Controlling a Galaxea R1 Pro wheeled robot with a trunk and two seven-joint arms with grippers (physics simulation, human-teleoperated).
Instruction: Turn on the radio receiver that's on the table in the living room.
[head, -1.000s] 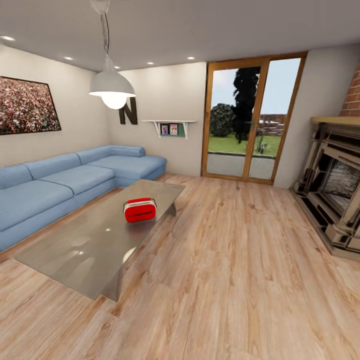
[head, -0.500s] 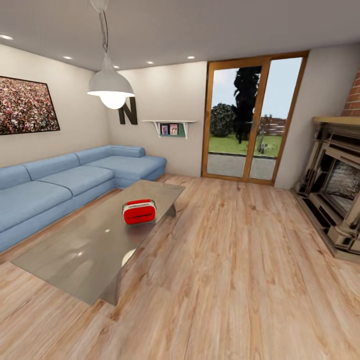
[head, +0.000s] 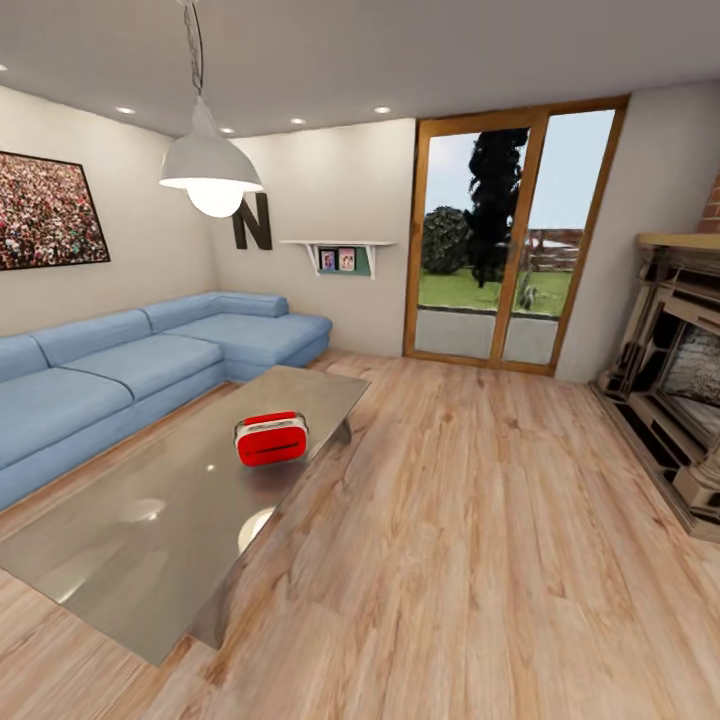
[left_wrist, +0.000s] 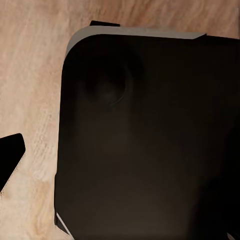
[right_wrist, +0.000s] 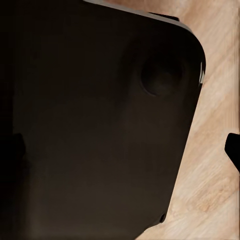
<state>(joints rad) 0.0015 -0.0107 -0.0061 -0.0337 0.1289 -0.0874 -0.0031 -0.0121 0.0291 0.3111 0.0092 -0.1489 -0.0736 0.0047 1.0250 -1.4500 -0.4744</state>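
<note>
Jaws: cannot tell how mine stand on either arm. Left wrist camera looks onto dark rounded base panel (left_wrist: 150, 140) over wood plank floor (left_wrist: 30, 100); right wrist camera shows matching dark panel (right_wrist: 90, 120), floor beyond. From head: radio receiver (head: 271, 438) at my 11 o'clock, red face with dark slot toward me, sitting on glossy grey table (head: 130, 540), near its right edge. Blue corner sofa (head: 120, 370) at 10 o'clock behind table. Pendant lamp (head: 210, 165) above. Glass door (head: 510, 240) at 1 o'clock, fireplace (head: 680, 380) at 2 o'clock.
</note>
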